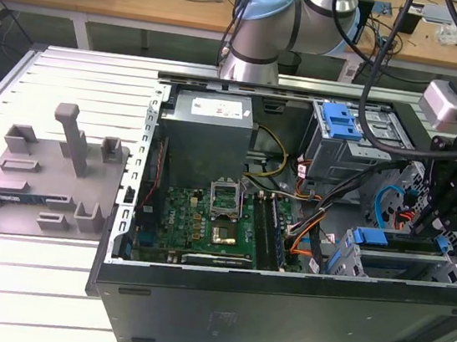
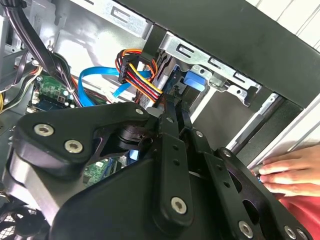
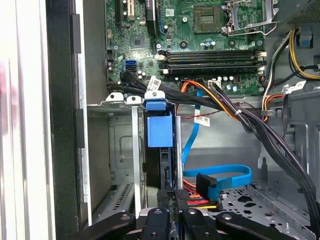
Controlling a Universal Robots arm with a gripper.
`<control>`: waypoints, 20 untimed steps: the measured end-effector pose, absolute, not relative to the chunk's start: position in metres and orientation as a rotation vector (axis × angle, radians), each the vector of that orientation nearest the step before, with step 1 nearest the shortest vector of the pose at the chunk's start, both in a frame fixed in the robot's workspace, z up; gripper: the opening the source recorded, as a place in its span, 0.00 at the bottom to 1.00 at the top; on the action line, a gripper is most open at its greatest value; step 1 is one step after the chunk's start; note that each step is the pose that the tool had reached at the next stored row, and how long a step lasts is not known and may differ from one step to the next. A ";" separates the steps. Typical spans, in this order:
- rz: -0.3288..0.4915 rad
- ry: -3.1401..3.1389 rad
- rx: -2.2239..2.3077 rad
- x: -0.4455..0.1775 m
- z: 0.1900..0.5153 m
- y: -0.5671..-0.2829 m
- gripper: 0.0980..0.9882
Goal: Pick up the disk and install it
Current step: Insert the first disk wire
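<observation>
The disk [image 1: 396, 244] stands on edge in the drive cage [image 1: 342, 266] at the front corner of the open computer case, on the exterior view's right. Its dark edge [image 3: 161, 167] sits between the cage rails, with the blue bracket tab [image 3: 159, 129] at its far end. That blue tab [image 2: 194, 80] also appears in the second wrist view. My gripper [image 1: 428, 223] reaches down onto the disk's near end. Its fingers [image 3: 165, 197] lie close together, with the tips [image 2: 172, 102] at the disk's edge. I cannot tell whether they pinch any part of it.
A person's hand [image 2: 290, 172] rests on the table beside the case. A blue data cable [image 3: 220, 177] and red-yellow power wires [image 2: 142, 80] run close to the gripper. A second cage with a blue latch [image 1: 340, 122] sits further back. A grey fixture plate [image 1: 42, 180] lies outside the case.
</observation>
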State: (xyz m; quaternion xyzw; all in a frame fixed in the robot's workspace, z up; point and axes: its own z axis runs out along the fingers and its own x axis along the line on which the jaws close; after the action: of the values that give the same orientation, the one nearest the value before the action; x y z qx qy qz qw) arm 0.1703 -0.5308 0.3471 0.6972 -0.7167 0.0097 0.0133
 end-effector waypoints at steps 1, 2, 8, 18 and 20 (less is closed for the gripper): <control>0.030 -2.231 2.174 0.170 0.347 -0.531 0.08; 0.030 -2.230 2.175 0.170 0.347 -0.531 0.08; 0.030 -2.229 2.176 0.170 0.346 -0.531 0.08; 0.030 -2.229 2.176 0.171 0.342 -0.531 0.08; 0.031 -2.229 2.176 0.171 0.342 -0.531 0.08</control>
State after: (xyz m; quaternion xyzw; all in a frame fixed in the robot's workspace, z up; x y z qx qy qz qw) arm 0.1705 -0.5310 0.3423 0.6984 -0.7155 0.0098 0.0133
